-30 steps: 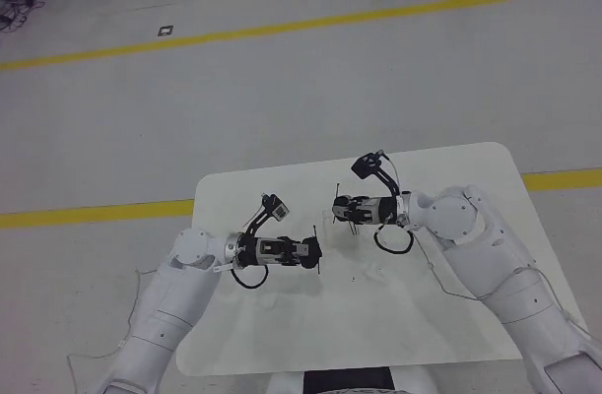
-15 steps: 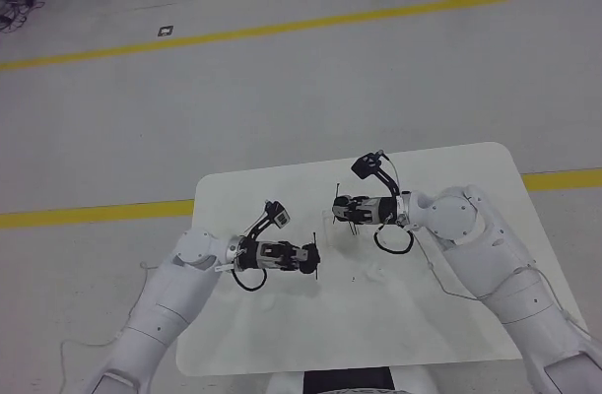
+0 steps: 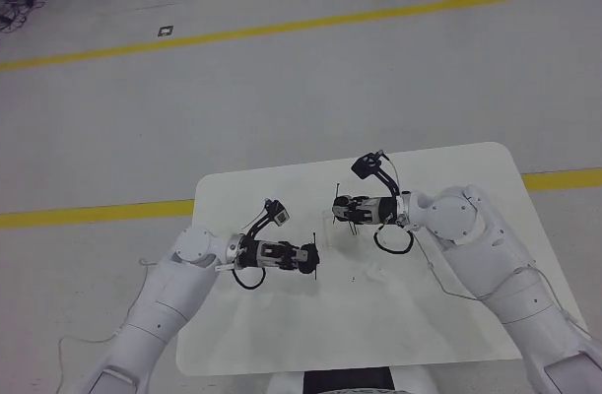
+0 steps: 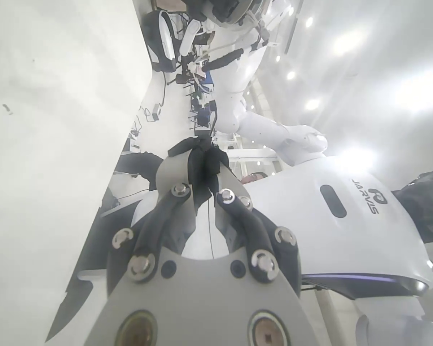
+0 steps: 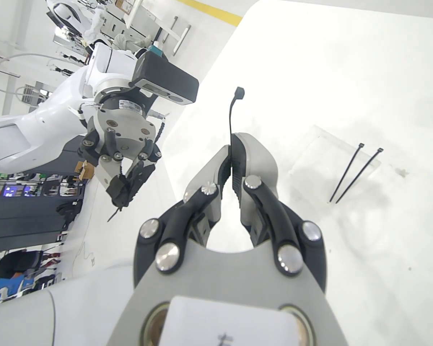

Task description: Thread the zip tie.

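The right gripper (image 5: 232,158) was clamped on a tie (image 5: 231,120) above the table (image 5: 310,55), with the head end protruding beyond the fingertips. The left gripper (image 4: 204,154), near it, was closed on a second tie (image 5: 114,213). Two spare ties (image 5: 346,173) lay side by side on a clear sheet (image 5: 317,152).

A thin black zip tie (image 5: 231,116), head outermost, is pinched between the right hand's (image 5: 231,157) fingertips.

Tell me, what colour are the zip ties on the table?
Black zip ties, clearest in the right wrist view.
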Robot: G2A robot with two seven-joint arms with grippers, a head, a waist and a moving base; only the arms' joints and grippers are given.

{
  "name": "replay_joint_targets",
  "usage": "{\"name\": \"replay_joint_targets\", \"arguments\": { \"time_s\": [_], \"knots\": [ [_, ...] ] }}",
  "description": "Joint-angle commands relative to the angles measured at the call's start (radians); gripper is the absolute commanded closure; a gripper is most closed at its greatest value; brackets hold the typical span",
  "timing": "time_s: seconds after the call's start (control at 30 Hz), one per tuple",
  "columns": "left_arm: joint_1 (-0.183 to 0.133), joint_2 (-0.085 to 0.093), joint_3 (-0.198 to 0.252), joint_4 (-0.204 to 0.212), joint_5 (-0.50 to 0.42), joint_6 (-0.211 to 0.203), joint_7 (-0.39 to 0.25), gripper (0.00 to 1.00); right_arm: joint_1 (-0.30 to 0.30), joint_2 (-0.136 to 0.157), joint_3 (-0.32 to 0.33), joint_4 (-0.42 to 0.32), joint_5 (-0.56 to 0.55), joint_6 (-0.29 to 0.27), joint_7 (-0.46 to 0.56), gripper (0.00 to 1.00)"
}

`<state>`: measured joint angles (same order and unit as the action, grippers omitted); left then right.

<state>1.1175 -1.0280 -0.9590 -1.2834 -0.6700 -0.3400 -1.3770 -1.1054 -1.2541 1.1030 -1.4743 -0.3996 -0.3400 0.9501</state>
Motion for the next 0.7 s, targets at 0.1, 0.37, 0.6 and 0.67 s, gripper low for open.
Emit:
{"name": "replay_joint_targets", "arguments": {
  "time_s": [0.1,0.37,0.6,0.67],
  "knots": [
    [0.018,0.005,-0.027,-0.074,0.11,0.0,0.045,1.0,0.0,0.0,0.0,0.0,0.0,0.0,0.0,1.0],
    [0.073,0.005,-0.104,-0.13,0.192,0.0,0.022,1.0,0.0,0.0,0.0,0.0,0.0,0.0,0.0,1.0],
    [0.073,0.005,-0.104,-0.13,0.192,0.0,0.022,1.0,-0.002,0.001,-0.002,-0.014,-0.013,0.0,-0.015,1.0],
    [0.073,0.005,-0.104,-0.13,0.192,0.0,0.022,1.0,-0.004,0.006,-0.005,-0.051,-0.058,0.0,-0.03,1.0]
  ]
}}
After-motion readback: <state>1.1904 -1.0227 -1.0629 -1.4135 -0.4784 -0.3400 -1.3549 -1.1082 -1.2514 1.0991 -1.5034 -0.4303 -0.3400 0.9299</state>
